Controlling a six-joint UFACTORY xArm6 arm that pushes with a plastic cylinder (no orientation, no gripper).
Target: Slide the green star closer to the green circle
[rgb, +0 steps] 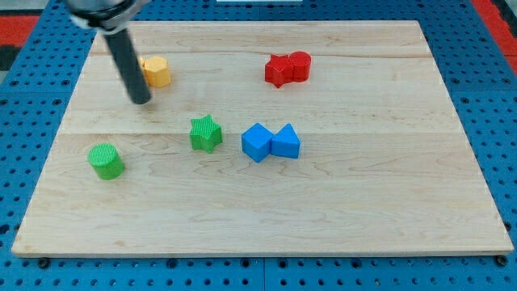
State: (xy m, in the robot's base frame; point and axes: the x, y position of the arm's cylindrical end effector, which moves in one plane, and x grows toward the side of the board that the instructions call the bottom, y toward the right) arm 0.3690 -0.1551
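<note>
1. Hovering at the far left of the pale wooden board [363, 210], my tip [142, 100] ends the dark rod just beside the yellow block [155, 71]; it has no jaws and holds nothing.
2. Near the board's middle sits the green star block [206, 133], with the green circle block [106, 160] well apart to its left and slightly nearer.
3. A good push likely starts from the star's right, far side, so my tip should circle behind it.
4. Going round, I should avoid the two blue blocks [270, 142] just right of the star; the red blocks [287, 68] lie far away.
</note>
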